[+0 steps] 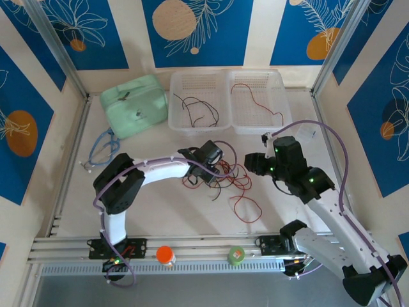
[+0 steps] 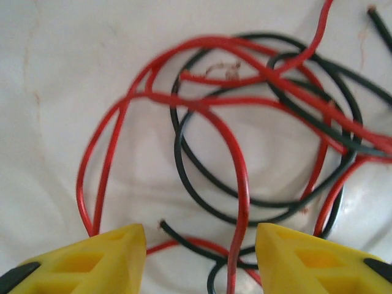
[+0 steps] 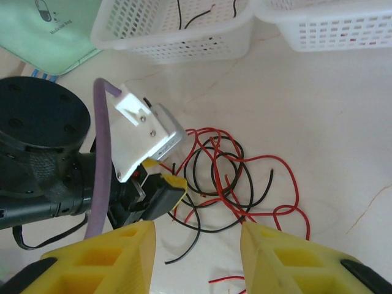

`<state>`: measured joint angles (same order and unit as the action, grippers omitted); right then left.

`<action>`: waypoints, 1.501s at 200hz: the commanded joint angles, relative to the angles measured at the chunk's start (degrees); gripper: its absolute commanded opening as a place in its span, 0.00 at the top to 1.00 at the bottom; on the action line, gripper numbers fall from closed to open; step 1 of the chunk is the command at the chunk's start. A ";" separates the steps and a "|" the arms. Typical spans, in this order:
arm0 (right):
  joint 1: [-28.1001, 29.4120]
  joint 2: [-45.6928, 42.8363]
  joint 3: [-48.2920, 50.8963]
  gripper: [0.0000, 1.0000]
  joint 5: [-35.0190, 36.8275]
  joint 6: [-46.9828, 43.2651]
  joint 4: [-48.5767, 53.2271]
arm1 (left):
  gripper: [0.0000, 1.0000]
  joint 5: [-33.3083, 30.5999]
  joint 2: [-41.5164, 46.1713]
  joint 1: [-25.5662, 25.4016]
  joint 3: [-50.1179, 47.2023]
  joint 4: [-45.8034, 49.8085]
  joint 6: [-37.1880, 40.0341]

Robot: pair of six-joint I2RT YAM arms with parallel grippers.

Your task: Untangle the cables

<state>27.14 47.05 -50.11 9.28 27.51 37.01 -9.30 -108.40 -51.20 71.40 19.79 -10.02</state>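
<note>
Left gripper (image 2: 201, 257) jaws stood spread astride red and black cables (image 2: 245, 190) | right gripper (image 3: 196, 257) jaws spread, empty | risk: pinching both strands could tighten tangle

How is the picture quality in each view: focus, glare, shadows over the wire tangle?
Top external view: sharp and evenly lit, only faint shadows, no glare on the cables. Left wrist view: very close, the cables look soft and slightly blurred, as do the left gripper's fingers. Right wrist view: the tangle is fairly crisp, the right gripper's fingers soft-edged.
</note>
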 commanded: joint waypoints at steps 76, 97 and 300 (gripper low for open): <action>-0.50 -0.55 0.61 0.60 0.48 0.95 0.68 | 1.00 -2.38 -0.44 -0.30 4.39 -0.55 0.93; -0.91 -0.27 1.52 0.60 -0.71 1.28 -0.36 | 1.00 -2.98 6.08 -0.26 6.24 3.60 1.23; 4.16 16.65 1.84 0.50 -22.21 -7.92 -31.00 | 1.00 -3.30 28.12 -0.24 16.83 19.49 2.68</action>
<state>32.29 60.86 -47.27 -12.21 28.99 12.82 -14.76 -82.54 -51.20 87.00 38.46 -7.01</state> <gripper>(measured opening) 0.495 0.045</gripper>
